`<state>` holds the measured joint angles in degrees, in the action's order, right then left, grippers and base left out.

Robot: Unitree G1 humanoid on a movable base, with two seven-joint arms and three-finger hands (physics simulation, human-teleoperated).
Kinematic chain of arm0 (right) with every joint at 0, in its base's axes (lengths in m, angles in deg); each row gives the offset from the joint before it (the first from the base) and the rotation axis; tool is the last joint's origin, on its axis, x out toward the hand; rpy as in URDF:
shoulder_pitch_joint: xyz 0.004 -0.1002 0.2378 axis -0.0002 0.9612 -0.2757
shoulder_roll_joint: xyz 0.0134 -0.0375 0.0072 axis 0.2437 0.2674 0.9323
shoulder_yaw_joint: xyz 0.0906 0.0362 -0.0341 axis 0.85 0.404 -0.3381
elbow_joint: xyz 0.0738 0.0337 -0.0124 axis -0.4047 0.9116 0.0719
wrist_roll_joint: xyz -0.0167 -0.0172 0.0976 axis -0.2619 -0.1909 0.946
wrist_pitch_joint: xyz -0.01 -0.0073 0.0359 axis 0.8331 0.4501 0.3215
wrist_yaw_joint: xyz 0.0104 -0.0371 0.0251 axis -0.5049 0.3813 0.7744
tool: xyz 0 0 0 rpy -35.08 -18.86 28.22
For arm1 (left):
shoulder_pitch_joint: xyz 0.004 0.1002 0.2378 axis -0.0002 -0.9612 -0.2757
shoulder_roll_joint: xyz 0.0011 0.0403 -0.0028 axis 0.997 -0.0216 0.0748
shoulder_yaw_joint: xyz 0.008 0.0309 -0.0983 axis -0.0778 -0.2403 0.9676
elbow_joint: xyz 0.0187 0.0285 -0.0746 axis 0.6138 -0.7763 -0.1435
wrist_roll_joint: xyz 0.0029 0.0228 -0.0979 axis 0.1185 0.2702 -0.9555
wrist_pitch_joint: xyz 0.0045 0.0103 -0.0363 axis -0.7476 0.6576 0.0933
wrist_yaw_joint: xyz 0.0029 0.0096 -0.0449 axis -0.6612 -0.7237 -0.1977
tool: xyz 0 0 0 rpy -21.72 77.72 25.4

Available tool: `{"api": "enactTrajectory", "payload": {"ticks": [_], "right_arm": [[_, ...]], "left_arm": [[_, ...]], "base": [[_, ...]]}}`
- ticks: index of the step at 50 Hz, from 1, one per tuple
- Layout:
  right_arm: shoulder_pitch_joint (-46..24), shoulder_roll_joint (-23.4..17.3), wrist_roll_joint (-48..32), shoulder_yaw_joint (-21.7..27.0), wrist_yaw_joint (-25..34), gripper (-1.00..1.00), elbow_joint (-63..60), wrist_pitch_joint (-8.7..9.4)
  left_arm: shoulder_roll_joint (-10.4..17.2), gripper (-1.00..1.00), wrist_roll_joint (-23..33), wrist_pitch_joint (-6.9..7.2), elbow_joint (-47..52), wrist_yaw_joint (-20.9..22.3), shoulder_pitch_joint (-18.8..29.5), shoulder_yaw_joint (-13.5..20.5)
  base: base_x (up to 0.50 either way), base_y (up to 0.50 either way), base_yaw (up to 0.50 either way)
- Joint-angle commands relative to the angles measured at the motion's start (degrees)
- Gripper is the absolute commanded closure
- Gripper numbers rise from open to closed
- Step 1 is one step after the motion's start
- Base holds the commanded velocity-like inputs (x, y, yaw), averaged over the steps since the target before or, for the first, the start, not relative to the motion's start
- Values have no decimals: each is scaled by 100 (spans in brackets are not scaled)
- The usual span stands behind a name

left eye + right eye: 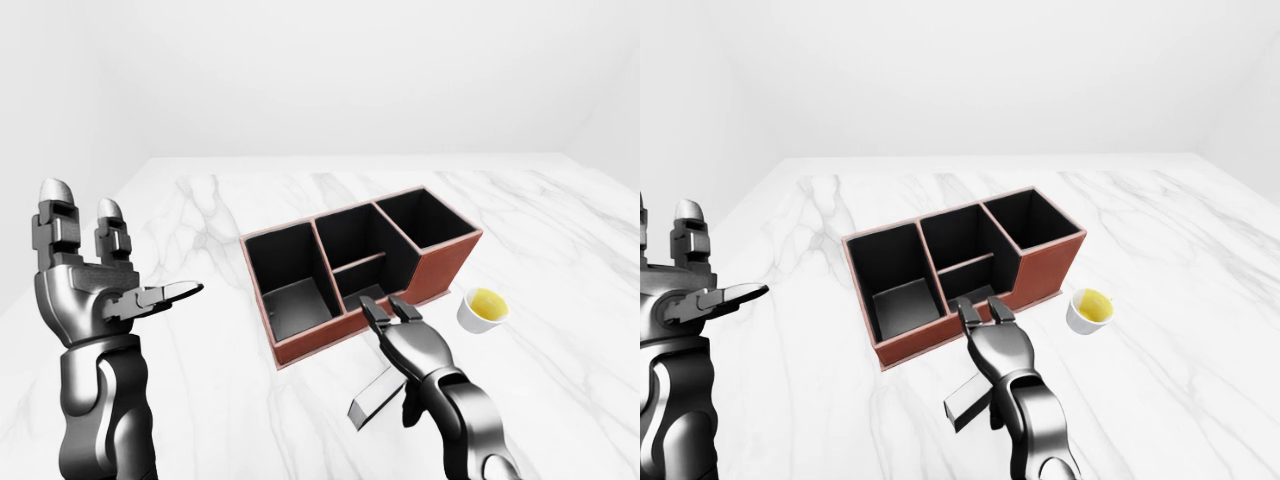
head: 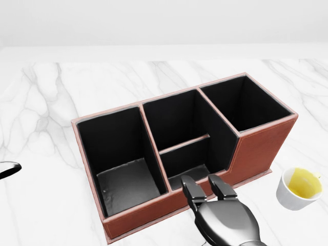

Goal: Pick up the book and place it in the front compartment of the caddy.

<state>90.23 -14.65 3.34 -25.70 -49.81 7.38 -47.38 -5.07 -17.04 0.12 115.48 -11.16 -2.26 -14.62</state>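
Right hand [image 1: 405, 335] nears the grey book [image 1: 372, 395] at centre-bottom, beside the caddy [image 1: 440, 262]; left hand [image 1: 85, 285] splayed wide.

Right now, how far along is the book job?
The picking up is still to come: the right hand nears the thin grey book on the white marble table. In hand: fingertips hover at the brown leather caddy rim. Left: picking up the book and lowering it into the empty low middle compartment. The left hand is raised, open.
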Motion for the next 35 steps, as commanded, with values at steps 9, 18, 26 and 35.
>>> {"api": "enactTrajectory", "payload": {"ticks": [9,18,26,35], "right_arm": [[-5,-4,75,-491,0,-98,463,0],[-194,31,315,-629,0,-98,881,0],[-66,-97,568,-728,0,48,1071,0],[146,-231,746,-831,0,100,1042,0]], "left_arm": [[25,-100,-63,0,23,-26,14,42],[23,-100,-40,0,3,-31,24,13],[48,-100,-72,0,-9,-49,44,50],[35,-100,-67,0,29,-41,15,36]], "base": [[0,0,0],[0,0,0],[0,0,0],[0,0,0]]}}
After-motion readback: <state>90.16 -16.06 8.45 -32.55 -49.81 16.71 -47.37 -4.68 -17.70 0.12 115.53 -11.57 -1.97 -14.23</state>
